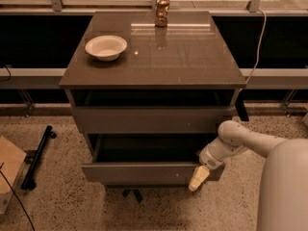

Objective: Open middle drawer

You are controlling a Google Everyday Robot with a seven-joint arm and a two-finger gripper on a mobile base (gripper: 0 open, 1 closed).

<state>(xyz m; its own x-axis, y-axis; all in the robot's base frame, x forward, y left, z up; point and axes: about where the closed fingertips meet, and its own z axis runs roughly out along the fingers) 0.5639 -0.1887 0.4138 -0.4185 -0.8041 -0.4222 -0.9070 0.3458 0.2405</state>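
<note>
Low on the cabinet front, the middle drawer (139,173) stands open: its flat grey-brown panel juts forward of the cabinet body, with the dark cavity of the drawer showing behind and above it. Claw (198,177) sits at the right end of that panel, a pale tip lying against the front face and pointing down and to the left. Whether the claw is spread or pressed together cannot be told from this view. White arm (240,141) runs from the claw up and to the right, to the rounded robot body (286,186) at the lower right corner. Above the open drawer, the upper drawer front (149,120) is a plain panel with a dark strip between it and the tabletop (192,57). On the tabletop, a white bowl (106,47) rests near the middle of the left edge, upright. A drink can (162,11) stands upright at the middle of the back edge, well apart from the bowl. A light cable (260,32) hangs past the right rear corner. On the speckled floor (62,196) to the left lies a black bar (37,162), with a cardboard box (7,170) at the frame edge beside it.
</note>
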